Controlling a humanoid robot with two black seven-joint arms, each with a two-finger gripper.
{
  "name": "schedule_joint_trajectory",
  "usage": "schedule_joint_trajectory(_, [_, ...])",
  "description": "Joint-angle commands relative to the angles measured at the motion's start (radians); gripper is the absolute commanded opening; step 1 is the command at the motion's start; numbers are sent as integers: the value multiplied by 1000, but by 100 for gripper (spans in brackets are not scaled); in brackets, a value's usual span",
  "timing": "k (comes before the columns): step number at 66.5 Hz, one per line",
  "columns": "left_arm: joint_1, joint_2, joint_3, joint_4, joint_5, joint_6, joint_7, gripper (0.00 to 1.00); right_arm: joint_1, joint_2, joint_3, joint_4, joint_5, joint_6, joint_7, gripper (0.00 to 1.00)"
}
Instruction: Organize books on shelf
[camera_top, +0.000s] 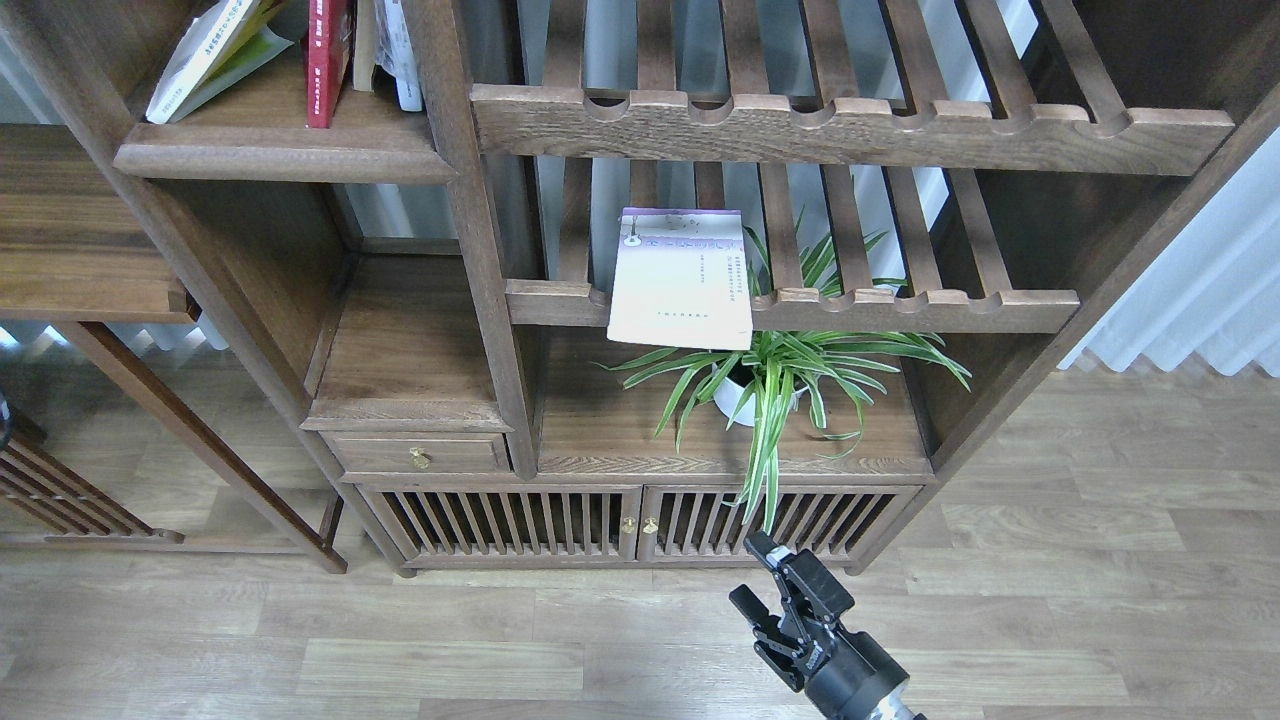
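so your right gripper (765, 580) hangs open and empty. the pale book (680, 278) lies on the slatted rack (900, 310), away from the shelf (285, 150) where the other books (300, 50) lean.

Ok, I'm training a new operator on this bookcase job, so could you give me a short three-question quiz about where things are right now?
1. True or false: the pale lilac-white book stands upright on the solid shelf.
2. Which books are already on the solid shelf? A) yellow-green book and dark red book B) only the lilac-white one C) none
3. Fill in: the end effector in view, low over the floor, is holding ____.

Key
1. False: it lies on the lower slatted rack, its front edge overhanging the spider plant.
2. A
3. Nothing: its fingers are apart and empty.
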Motion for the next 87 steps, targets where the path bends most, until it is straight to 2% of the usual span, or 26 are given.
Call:
schedule_joint_trajectory(1, [119, 72, -35, -139, -80, 27, 0, 100, 4, -4, 1, 15, 0, 0, 0, 99])
schedule_joint_trajectory(10, [305, 154, -110, -313, -147, 25, 0, 100, 13, -9, -1, 35, -2, 0, -2, 99])
schedule_joint_trajectory(24, [544, 158, -190, -532, -167, 14, 0, 100, 44, 4, -2, 37, 0, 0, 0, 99])
schedule_joint_trajectory(28, [599, 154, -204, -531, -167, -13, 0, 100, 55, 19, -5, 38, 0, 0, 0, 99])
schedule_joint_trajectory(45, [855, 146, -213, -531, -161, -13, 0, 100, 104, 51, -17, 32, -3, 0, 1, 99])
schedule_joint_trajectory(54, [1036, 134, -215, -531, -132, -13, 0, 100, 121, 74, -50, 32, -11, 0, 0, 99])
schedule_joint_trajectory(55, [1099, 117, -222, -526, -126, -13, 0, 100, 134, 74, -74, 29, -14, 0, 0, 99])
schedule_joint_trajectory(59, [1151, 102, -226, -506, -101, -13, 0, 100, 157, 76, -108, 17, -20, 0, 0, 99])
schedule_joint_trajectory(70, [1190, 36, -226, -455, -25, -13, 0, 100, 245, 132, -123, -73, -22, 0, 3, 99])
schedule_joint_trajectory(75, [1198, -21, -227, -449, -6, -13, 0, 100, 304, 137, -113, -109, -19, 0, 23, 99])
schedule_joint_trajectory(81, [1196, -46, -230, -432, 34, -13, 0, 100, 343, 137, -110, -110, -19, 0, 44, 99])
schedule_joint_trajectory(87, [1198, -61, -238, -409, 86, -13, 0, 100, 369, 137, -116, -110, -23, 0, 46, 99])
